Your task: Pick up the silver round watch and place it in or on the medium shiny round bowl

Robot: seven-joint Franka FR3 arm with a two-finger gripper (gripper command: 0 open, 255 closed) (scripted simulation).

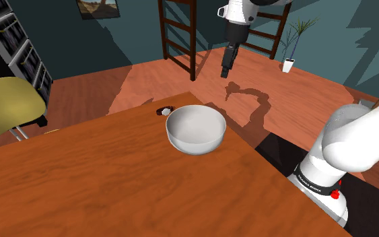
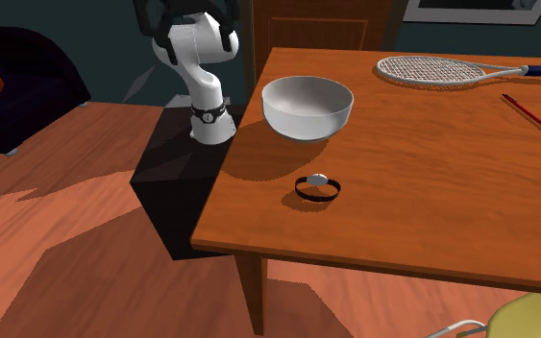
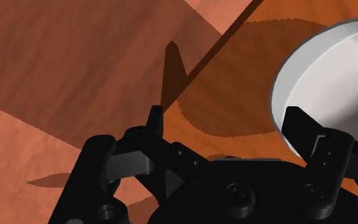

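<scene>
Resting on the wooden table (image 2: 431, 192): grey bowl (image 2: 307, 108) and watch (image 2: 317, 182), apart; fingers (image 3: 298, 125) spread empty over reddish floor (image 1: 147, 74).

The bowl (image 2: 307, 108) stands near the watch (image 2: 317, 185), around which the table (image 2: 431, 192) otherwise lies open from above.

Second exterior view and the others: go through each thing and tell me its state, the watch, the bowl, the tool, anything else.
Silver round watch with black band: lying on the wooden table, apart from the bowl, not held.
Shiny grey round bowl: upright, empty.
Black two-finger tool: open, holding nothing, raised in the air.
Tennis racket: lying flat on the table.
Red pen: lying flat on the table.
</scene>
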